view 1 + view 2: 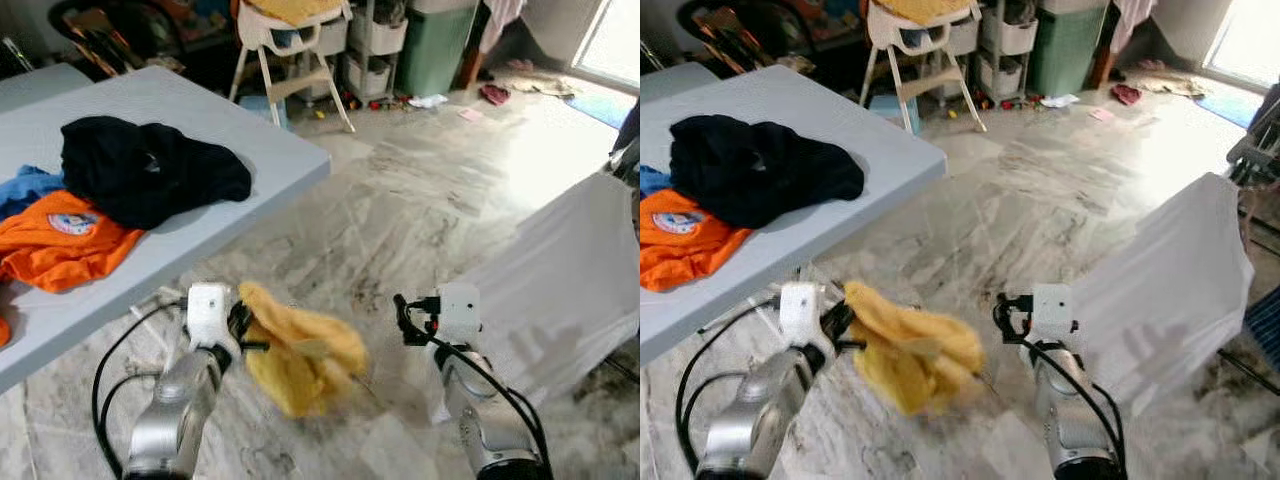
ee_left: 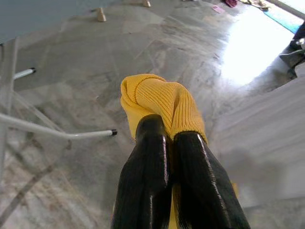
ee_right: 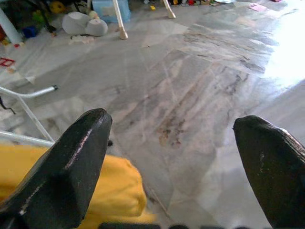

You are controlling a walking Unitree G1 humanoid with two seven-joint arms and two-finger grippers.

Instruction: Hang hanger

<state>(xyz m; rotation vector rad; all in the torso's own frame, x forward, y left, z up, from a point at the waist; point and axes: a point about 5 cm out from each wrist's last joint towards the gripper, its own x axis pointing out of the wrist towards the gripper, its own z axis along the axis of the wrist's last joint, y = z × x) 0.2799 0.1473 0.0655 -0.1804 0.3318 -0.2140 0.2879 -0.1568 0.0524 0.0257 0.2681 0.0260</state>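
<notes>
Grey table [image 1: 250, 140] sits at far left, carrying 3 garments: a blue one at its left edge, an orange shirt [image 1: 62, 238] near the front edge, and a black garment [image 1: 140, 170] heaped toward the middle, overlapping the orange one.

Left gripper [image 1: 243, 330] is below the table's front edge, over the marble floor [image 1: 400, 210]. Its 2 fingers [image 2: 152, 176] are pinched tight on a yellow knit garment [image 1: 300, 355], which hangs bunched and blurred in the air between the 2 arms. A thin pale line trails from the bundle's lower right; possibly a hanger's hook or bar, too fine to confirm. Hanger itself not clearly made out; judged to be wrapped inside the yellow garment.

Right gripper [image 1: 402, 318] is just beside the yellow bundle, not touching it. Right wrist view: fingers [image 3: 71, 162] spread wide, nothing between them, yellow cloth at the edge of the frame.

White sheet [image 1: 570, 270] drapes over something at far right, likely a drying rack; part of a frame shows above it.

Progress, judged: garment picked up and carried clear of the table. Hanging not yet done. Remaining: reach a rail or rack and hook the hanger on it. No rail positively identified.
</notes>
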